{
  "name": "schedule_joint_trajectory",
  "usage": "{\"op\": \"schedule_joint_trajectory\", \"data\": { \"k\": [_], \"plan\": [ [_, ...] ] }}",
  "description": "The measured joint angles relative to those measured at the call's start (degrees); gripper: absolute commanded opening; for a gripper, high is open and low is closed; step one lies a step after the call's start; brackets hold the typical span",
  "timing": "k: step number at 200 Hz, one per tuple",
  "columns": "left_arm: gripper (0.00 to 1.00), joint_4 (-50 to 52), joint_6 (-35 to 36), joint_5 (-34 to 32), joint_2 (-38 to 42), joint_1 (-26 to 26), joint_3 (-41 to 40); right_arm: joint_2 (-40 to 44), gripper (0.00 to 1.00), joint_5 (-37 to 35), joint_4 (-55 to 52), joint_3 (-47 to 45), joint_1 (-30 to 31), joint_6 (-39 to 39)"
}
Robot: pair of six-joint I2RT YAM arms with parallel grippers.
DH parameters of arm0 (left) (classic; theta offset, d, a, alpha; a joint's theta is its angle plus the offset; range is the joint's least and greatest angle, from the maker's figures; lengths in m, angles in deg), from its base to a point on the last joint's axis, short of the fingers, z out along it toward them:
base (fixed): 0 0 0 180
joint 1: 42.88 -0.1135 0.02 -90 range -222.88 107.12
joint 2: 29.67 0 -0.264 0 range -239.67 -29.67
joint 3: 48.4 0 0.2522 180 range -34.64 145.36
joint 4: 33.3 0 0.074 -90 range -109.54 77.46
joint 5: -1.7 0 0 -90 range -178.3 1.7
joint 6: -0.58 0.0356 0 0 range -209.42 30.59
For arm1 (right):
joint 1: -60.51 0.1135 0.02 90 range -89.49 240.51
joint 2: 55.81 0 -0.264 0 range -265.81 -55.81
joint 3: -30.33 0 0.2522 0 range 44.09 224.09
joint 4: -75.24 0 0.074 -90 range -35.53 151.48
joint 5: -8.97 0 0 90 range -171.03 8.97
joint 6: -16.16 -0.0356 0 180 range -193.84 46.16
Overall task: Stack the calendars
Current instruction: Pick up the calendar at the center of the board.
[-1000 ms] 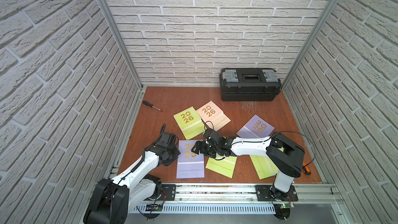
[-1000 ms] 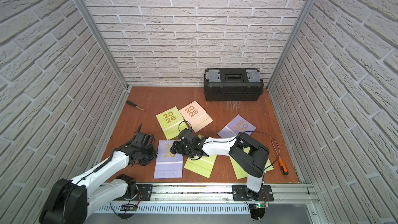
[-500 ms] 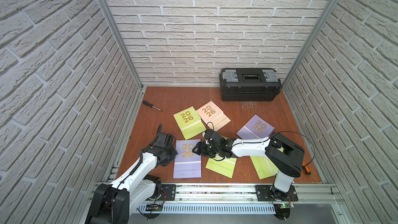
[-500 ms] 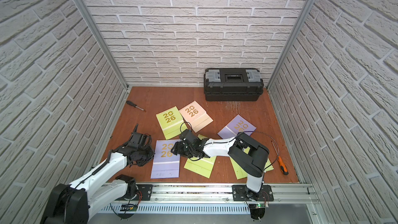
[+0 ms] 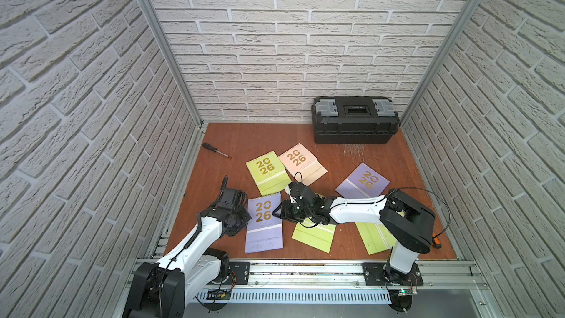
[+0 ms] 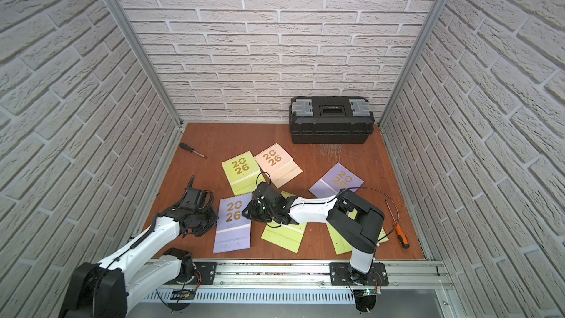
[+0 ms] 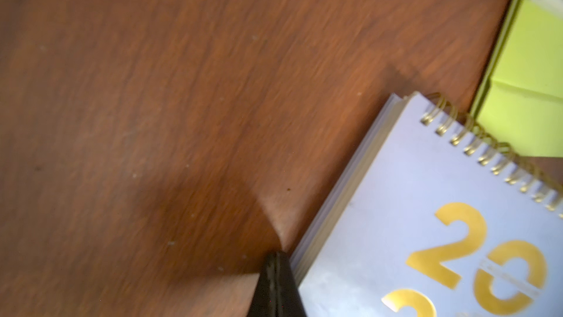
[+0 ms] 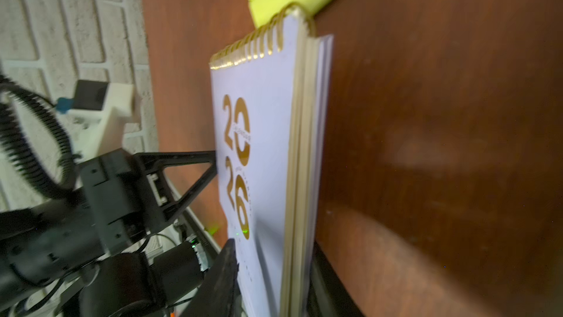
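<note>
My right pincer (image 5: 278,212) has just narrowed around one edge of the lavender calendar (image 5: 264,223), which has slid slightly farther from the toolbox (image 5: 354,119) across the tabletop (image 5: 232,139) against my left pincer (image 7: 275,282), pressed together, so a lift seems close, though I cannot tell whether the grip bites yet.

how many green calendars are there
3. One lime green spiral-bound calendar lies mid-table beside the peach calendar, one beneath the right arm's wrist, one partly hidden under its elbow.
</note>
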Motion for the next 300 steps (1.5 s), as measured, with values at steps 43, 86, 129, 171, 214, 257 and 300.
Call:
{"op": "schedule_joint_trajectory", "data": {
  "k": [43, 86, 129, 171, 214, 257, 300],
  "plan": [
    [0.0, 0.0, 0.0, 0.5, 0.0, 0.0, 0.0, 1.3, 0.28, 1.7, 4.3, 0.0, 0.8, 0.0],
    [0.0, 0.0, 0.0, 0.7, 0.4, 0.0, 0.0, 1.4, 0.2, 1.5, 4.4, -0.1, 0.8, 0.1],
    [0.0, 0.2, 0.0, 0.9, 0.4, 0.0, 0.1, 1.4, 0.11, 0.7, 3.2, -0.7, 0.7, 0.3],
    [0.0, 2.6, 0.3, 1.7, 1.3, 0.0, 0.3, 3.0, 0.03, 0.6, 2.9, -1.8, 0.8, 0.6],
    [0.0, 6.4, 0.4, 2.1, 2.6, 0.0, 2.3, 5.8, 0.03, -0.2, 2.6, -4.5, 0.8, 0.9],
    [0.0, 7.8, 0.4, 2.6, 4.7, 0.0, 4.6, 9.1, 0.03, -1.0, 3.6, -8.4, 0.5, 0.4],
    [0.0, 8.5, 0.4, 3.4, 5.1, 0.5, 6.7, 14.1, 0.03, -2.6, 7.2, -14.1, -0.5, -1.1]
  ]
}}
